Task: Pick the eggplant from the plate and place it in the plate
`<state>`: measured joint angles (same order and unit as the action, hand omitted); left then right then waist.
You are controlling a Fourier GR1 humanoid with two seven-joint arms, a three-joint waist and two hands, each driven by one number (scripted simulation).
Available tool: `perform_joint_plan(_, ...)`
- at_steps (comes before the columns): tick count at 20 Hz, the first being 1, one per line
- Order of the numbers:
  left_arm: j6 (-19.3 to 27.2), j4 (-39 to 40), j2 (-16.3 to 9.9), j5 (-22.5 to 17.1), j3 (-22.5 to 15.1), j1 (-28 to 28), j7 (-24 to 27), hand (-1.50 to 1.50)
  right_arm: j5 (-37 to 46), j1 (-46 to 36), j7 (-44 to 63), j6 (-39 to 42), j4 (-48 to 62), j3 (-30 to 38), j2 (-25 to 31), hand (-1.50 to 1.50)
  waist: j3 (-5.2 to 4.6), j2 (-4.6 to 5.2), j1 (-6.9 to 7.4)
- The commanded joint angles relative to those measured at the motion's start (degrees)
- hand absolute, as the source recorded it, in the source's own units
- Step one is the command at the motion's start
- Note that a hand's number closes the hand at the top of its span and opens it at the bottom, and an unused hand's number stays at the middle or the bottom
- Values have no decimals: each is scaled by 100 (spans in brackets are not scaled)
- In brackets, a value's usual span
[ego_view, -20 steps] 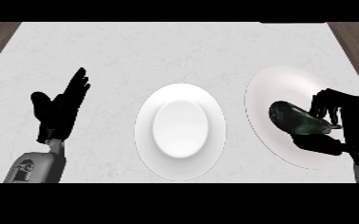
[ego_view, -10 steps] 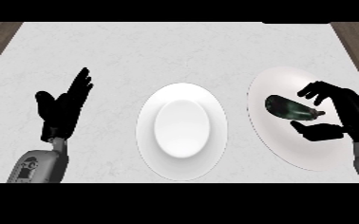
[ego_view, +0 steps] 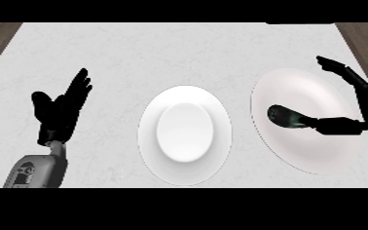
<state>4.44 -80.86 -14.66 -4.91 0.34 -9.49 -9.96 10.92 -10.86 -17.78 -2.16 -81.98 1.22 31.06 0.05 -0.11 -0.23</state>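
Note:
A dark eggplant (ego_view: 287, 117) lies on the pale plate (ego_view: 305, 85) at the right. My right hand (ego_view: 342, 125) shows at the view's right edge and is open. Its thumb reaches the eggplant's right end, and its fingers (ego_view: 343, 71) spread well above and apart from the eggplant. A second white plate (ego_view: 152, 139) with nothing on it sits at the counter's middle. At the left, my left hand (ego_view: 59, 108) rests open with its fingers up.
The grey-white counter (ego_view: 144, 53) runs across the whole view. Brown strips show past its far left and far right corners. Bare counter lies between the two plates and behind them.
My right hand has opened and pulled back to the right, off the eggplant. The eggplant stays on the right plate. The left hand has not moved.

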Motion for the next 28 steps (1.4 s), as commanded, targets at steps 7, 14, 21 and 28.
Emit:
perform_joint_plan(7, -204, -29, -87, -63, 159, 334, 321, 0, -2592, 565, 1203, 1567, -1044, 1074, 149, -150, -10, -19, -46)
perform_joint_plan(14, -121, -109, -12, 19, 169, -128, -224, 0, -3565, 630, 1214, 2839, -277, 1657, 518, -150, -3, 7, 15)
perform_joint_plan(21, -212, 114, 240, 265, 240, 105, 323, 0, -3022, 670, 481, 3312, 258, 2066, 360, -150, -5, 9, 15)
perform_joint_plan(28, -271, -522, 243, 275, 243, 190, -233, 0, -2361, -212, -325, 3492, 1881, 2196, 661, -150, -3, 12, 53)
